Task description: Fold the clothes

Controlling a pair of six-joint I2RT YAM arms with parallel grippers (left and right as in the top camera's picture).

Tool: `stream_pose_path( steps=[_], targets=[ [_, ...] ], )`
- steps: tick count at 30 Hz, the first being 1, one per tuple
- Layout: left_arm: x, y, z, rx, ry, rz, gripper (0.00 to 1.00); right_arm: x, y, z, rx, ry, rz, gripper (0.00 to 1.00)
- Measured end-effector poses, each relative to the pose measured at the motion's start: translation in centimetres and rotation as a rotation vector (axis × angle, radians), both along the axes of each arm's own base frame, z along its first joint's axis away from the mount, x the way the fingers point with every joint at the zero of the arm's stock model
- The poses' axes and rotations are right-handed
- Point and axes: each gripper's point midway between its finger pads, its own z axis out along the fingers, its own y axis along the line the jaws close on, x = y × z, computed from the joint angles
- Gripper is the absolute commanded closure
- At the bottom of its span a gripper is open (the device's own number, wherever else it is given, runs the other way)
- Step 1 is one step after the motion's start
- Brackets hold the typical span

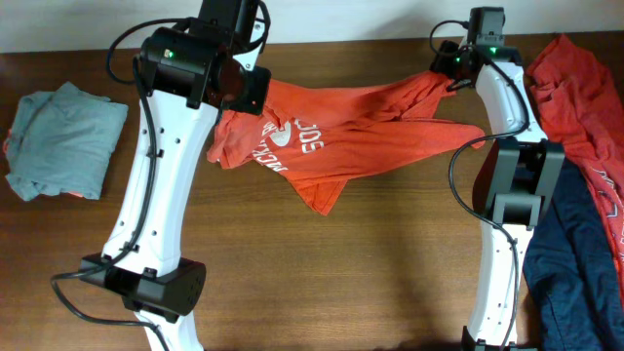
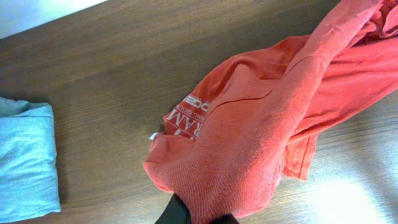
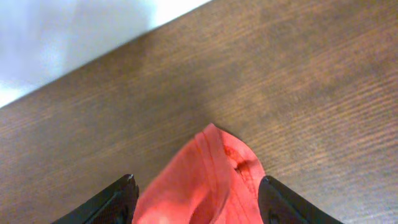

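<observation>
The orange-red T-shirt (image 1: 380, 122) with white lettering (image 1: 292, 136) hangs from my left gripper and lies partly on the back of the table. My left gripper (image 1: 244, 93) is shut on one bunched end of it; in the left wrist view the fabric (image 2: 261, 124) fills the jaws (image 2: 199, 214), and its small white tag (image 2: 152, 135) shows. My right gripper (image 1: 450, 70) is at the other end. In the right wrist view a fold of the shirt (image 3: 211, 162) lies between the wide-apart fingers (image 3: 197, 182).
A folded pale grey-green garment (image 1: 63, 141) lies at the left edge and also shows in the left wrist view (image 2: 25, 162). Another red garment (image 1: 575, 88) and a navy one (image 1: 575, 263) lie piled at the right edge. The wall runs along the table's far edge.
</observation>
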Motion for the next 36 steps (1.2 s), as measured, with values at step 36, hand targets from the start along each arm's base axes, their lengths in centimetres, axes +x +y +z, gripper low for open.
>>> stream_pose_path(
  steps=[36],
  targets=[
    [0.0, 0.0, 0.0, 0.0, -0.002, 0.0, 0.99, -7.2, -0.6, -5.4, -0.032, 0.359, -0.038, 0.67]
  ],
)
